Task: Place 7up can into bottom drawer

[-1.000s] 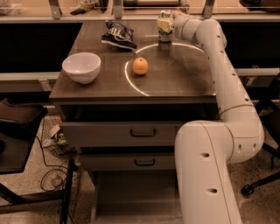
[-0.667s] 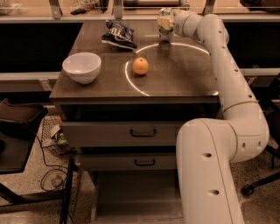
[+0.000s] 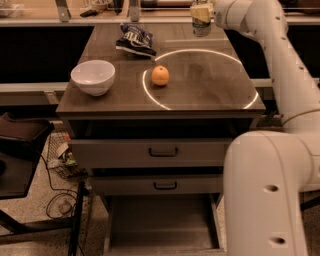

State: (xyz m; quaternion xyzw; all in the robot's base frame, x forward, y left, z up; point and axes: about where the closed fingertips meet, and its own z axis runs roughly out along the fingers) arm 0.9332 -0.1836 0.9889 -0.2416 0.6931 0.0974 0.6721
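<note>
The 7up can [image 3: 201,27] is at the far back right of the wooden table [image 3: 200,85], with only its silvery-green lower part showing. My gripper [image 3: 200,11] comes from the right and is closed around the can's top, holding it upright at the table's back edge. The can is lifted clear of the table. The bottom drawer [image 3: 160,222] is pulled open below the cabinet front, a wide flat grey tray with nothing in it.
On the table are a white bowl [image 3: 93,76], an orange [image 3: 160,75] and a dark blue chip bag [image 3: 135,40]. Two grey drawers with dark handles [image 3: 163,151] sit above the open one. My white arm [image 3: 265,190] fills the front right. A dark chair [image 3: 20,145] stands left.
My gripper and the can have moved up and a little to the right in the view, toward the table's back edge. Nothing else has moved.
</note>
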